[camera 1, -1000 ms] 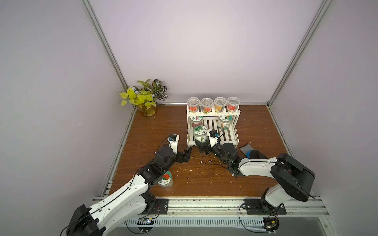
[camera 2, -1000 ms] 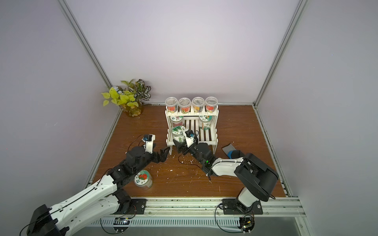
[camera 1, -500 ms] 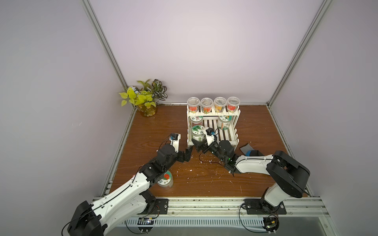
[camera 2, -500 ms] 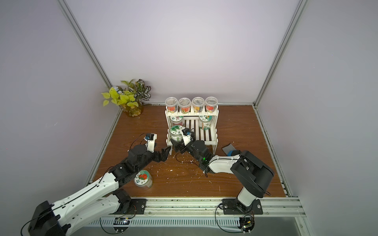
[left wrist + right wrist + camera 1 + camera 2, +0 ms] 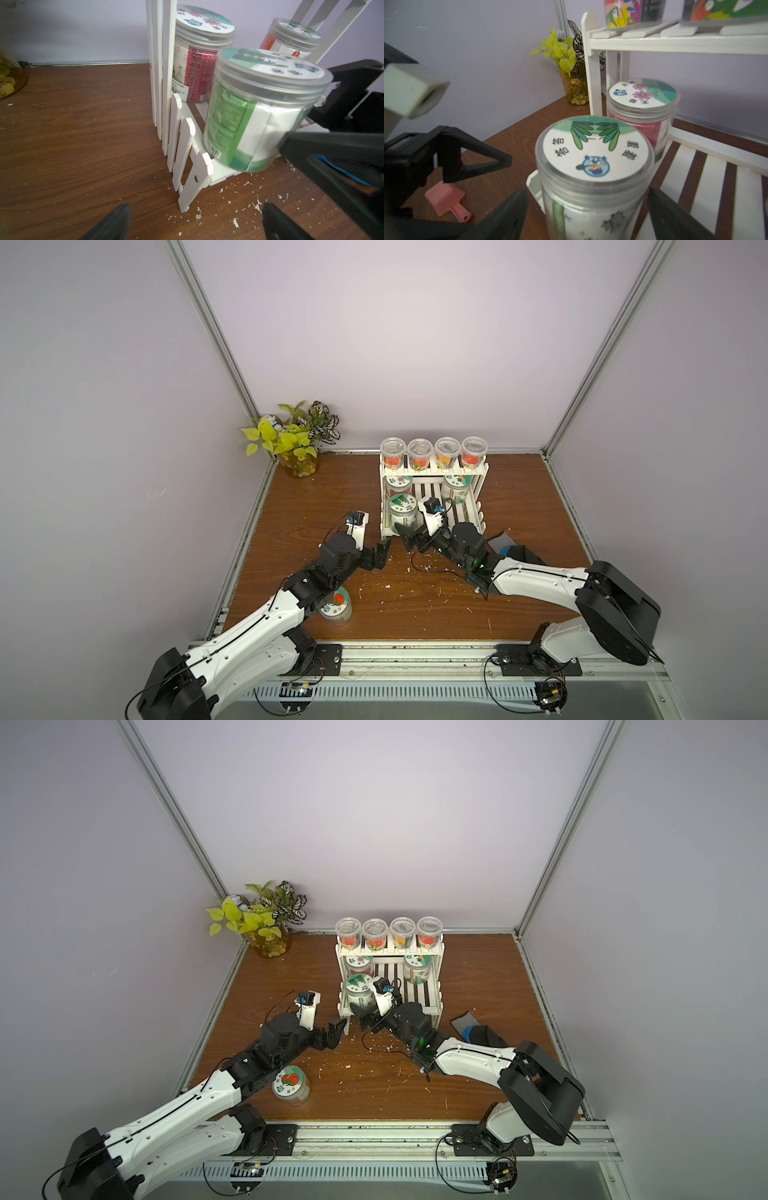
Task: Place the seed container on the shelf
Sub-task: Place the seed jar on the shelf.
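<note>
The seed container [image 5: 401, 510] [image 5: 358, 990], a clear jar with a green leaf lid, stands at the front left corner of the white shelf's [image 5: 432, 470] [image 5: 390, 950] lower tier. My right gripper [image 5: 408, 537] [image 5: 588, 193] is open, one finger on each side of the jar [image 5: 593, 149] with a gap on both sides. My left gripper [image 5: 382, 556] [image 5: 194, 209] is open and empty, well above the table just in front of the shelf's [image 5: 166, 62] front left leg, with the jar [image 5: 259, 108] beyond it.
Two more jars [image 5: 399, 485] [image 5: 457, 485] stand at the back of the lower tier, and several clear cups [image 5: 434, 452] on the top tier. Another jar [image 5: 337, 605] stands under my left arm. A plant [image 5: 297, 448], a pink scoop [image 5: 446, 201] and a blue-grey item [image 5: 509, 549] lie around.
My right gripper's fingers have spread apart off the seed container, which now stands on the lower tier. My left gripper has stayed near the shelf's corner.
</note>
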Controlling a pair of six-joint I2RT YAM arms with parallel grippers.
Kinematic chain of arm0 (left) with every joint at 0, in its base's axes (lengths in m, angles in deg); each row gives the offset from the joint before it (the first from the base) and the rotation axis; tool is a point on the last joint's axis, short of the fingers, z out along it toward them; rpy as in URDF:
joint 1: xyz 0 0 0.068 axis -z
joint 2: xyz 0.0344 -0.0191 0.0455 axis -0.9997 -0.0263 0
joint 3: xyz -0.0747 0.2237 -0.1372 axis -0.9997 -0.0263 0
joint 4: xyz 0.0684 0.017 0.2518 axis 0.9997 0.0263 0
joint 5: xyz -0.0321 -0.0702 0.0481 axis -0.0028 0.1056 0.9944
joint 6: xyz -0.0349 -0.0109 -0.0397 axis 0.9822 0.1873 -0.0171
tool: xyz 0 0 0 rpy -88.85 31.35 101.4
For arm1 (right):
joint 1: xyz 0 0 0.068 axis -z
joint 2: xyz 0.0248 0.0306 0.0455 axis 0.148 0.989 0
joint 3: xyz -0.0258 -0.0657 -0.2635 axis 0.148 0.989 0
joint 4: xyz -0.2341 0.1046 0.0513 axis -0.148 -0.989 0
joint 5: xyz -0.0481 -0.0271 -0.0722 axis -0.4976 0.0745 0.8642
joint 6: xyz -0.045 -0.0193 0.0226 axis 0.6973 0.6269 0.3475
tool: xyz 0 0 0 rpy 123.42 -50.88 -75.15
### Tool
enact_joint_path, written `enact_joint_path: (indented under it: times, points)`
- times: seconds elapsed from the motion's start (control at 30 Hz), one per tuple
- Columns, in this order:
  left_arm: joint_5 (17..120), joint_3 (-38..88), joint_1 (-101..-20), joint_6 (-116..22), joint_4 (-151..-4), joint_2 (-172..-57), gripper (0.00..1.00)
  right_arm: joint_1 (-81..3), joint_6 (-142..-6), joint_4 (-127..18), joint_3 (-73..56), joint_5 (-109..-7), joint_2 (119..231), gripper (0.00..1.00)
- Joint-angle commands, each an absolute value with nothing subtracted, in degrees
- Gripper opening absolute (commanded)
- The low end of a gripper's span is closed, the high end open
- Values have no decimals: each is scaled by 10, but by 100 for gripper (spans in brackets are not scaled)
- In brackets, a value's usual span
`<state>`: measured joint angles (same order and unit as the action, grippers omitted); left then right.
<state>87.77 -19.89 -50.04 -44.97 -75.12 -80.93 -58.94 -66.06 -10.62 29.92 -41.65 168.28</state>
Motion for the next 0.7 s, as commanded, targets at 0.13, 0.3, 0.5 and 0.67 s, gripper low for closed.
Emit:
enact_joint_path:
  times: [0.13, 0.3, 0.5, 0.67]
  points:
    - [859, -198, -510, -446, -750, -774, 100, -583, -676, -153, 310, -423, 1637, 85]
    - [862, -218, -512, -435, -769, -764, 100, -577, -700, -135, 309, -435, 1642, 77]
    - [872, -230, -513, -412, -774, -754, 100, -578, -735, -95, 304, -464, 1665, 72]
    - [856, -239, -513, -398, -786, -749, 100, -577, -739, -70, 317, -441, 1671, 73]
